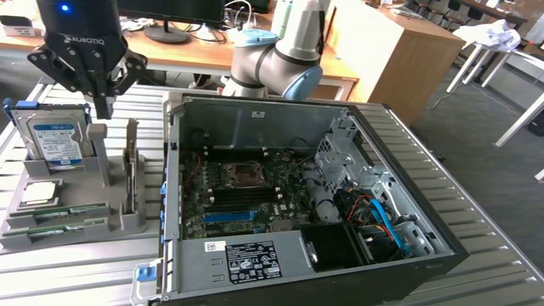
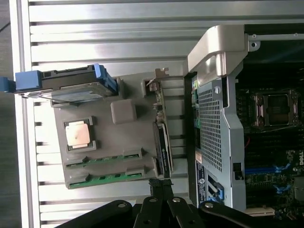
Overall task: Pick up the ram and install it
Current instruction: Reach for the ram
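Gripper [image 1: 104, 113] of ours hangs shut and empty above the grey holder [image 1: 51, 171], close to the hard drive [image 1: 58, 141]. We see the two ram sticks [image 1: 61, 213] lying side by side in the holder's slots beside the processor chip [image 1: 41, 193], well apart from the open computer case [image 1: 255, 121]

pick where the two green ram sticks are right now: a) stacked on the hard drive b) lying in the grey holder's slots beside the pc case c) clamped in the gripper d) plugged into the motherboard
B: both ram sticks lie in slots of the grey holder beside the case, and the shut gripper hangs above the holder with nothing in it.
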